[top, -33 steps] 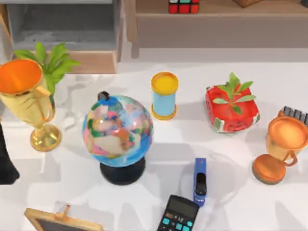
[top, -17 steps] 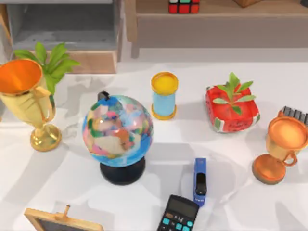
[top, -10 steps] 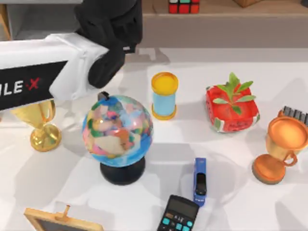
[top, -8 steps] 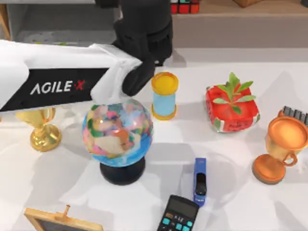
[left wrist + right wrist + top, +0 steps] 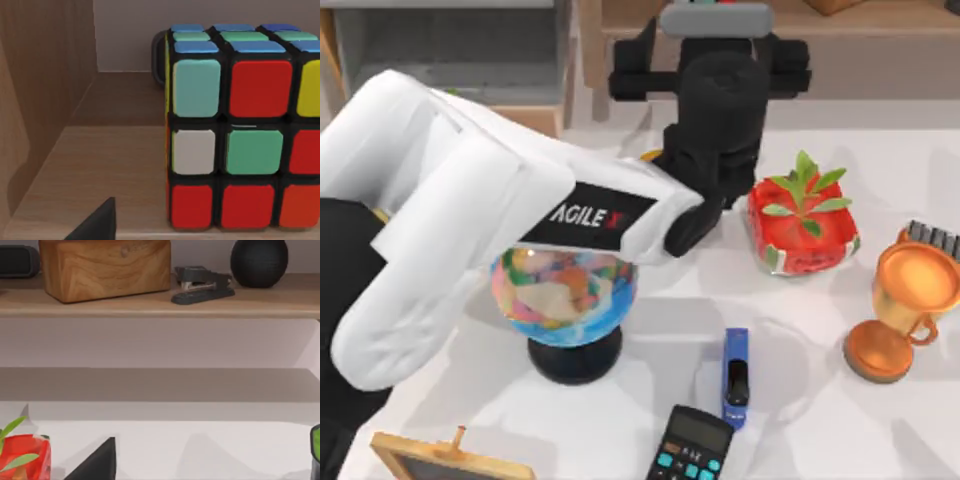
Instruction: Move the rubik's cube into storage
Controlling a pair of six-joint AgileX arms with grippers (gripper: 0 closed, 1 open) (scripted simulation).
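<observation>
**Left arm reaching over the tabletop to the cube on the back shelf**

While the left arm [image 5: 470,210] stretches from the top view's left edge across the globe [image 5: 565,290] toward the back, its gripper [image 5: 715,20] sits at the wooden shelf [image 5: 880,30] behind the tabletop [image 5: 800,330]; whether its fingers are spread or closed cannot be told. Seen from the left wrist, the rubik's cube [image 5: 240,130] stands square and flat on the shelf board [image 5: 100,170], close in front of the camera, one face turned toward it. That face shows pale blue, red and yellow tiles in its upper row, white, green and red in the middle row, and red and orange in the lower row; the top face carries blue and green tiles. A cube has no long axis; its edges run level with the shelf. A wooden side wall [image 5: 45,90] stands well apart from it.

Farther right on the tabletop are the red watermelon planter [image 5: 802,225], the blue stapler [image 5: 736,378], the calculator [image 5: 690,445] and a copper trophy [image 5: 905,305].

From the right wrist, a shelf carries a wooden block [image 5: 105,267], a dark stapler [image 5: 202,285] and a black ball [image 5: 259,260].
</observation>
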